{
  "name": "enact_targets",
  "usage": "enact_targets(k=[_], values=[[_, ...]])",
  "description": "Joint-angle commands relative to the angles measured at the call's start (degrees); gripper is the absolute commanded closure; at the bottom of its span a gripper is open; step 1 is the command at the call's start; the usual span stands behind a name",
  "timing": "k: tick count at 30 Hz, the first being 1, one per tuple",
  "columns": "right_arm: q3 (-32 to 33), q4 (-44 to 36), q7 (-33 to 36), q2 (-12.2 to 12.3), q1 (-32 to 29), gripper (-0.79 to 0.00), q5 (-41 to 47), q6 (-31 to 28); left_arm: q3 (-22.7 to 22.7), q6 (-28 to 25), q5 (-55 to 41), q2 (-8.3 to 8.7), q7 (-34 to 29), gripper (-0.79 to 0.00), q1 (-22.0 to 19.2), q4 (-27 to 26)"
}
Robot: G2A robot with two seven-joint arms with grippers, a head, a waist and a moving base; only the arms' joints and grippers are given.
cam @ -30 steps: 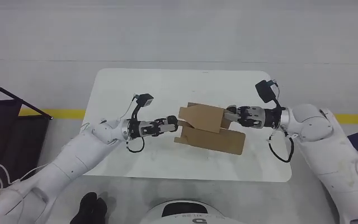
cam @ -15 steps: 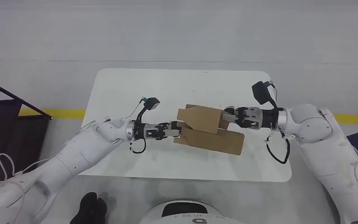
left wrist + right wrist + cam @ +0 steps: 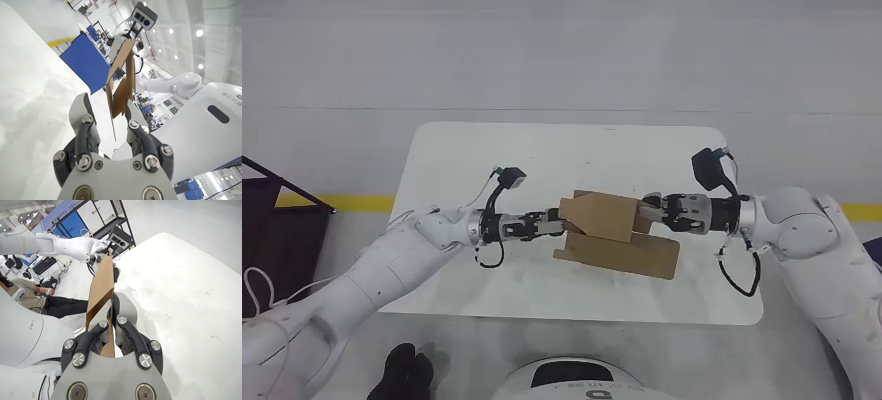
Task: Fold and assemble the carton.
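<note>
A brown cardboard carton (image 3: 617, 235), half unfolded, is held above the middle of the white table (image 3: 542, 160). My right gripper (image 3: 650, 210) is shut on the carton's upper panel at its right end; in the right wrist view the panel (image 3: 101, 283) runs edge-on between the pressed fingers (image 3: 118, 306). My left gripper (image 3: 554, 222) is at the carton's left end, open. In the left wrist view the carton's (image 3: 121, 75) flap edge sits between the spread fingers (image 3: 86, 106), close to one of them.
The table's front edge (image 3: 572, 318) runs some way in front of the carton, with bare tabletop behind it and to both sides. A dark stand (image 3: 262, 230) is on the floor off the table's left end.
My left gripper sank a little at the carton's left end. The upper panel shifted slightly. My right gripper kept its hold, almost still.
</note>
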Motion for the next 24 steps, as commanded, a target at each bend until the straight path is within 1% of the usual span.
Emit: enact_targets(k=[1,5,12,20,24], values=[[-0.2,-0.3,0.1,0.0,-0.1,0.000,-0.2,0.1,0.0,0.0,1.3,-0.33,0.0,-0.351,0.0,0.4],[-0.7,-0.9,0.4,0.1,0.1,0.000,-0.6,0.4,0.3,0.0,2.2,-1.18,0.0,-0.342,0.1,0.7],[-1.7,-1.1,0.6,0.1,0.8,0.000,-1.3,1.6,1.6,0.0,2.5,-2.49,0.0,-0.357,-0.1,0.2],[-2.4,-0.6,-0.9,-0.1,1.5,0.000,-2.1,2.4,2.4,0.0,2.5,-3.14,0.0,-0.345,-0.6,1.1],[-2.7,-0.1,-1.3,-0.1,1.9,0.000,-1.9,2.7,3.3,0.0,2.9,-3.30,0.0,-0.345,-0.4,0.2]])
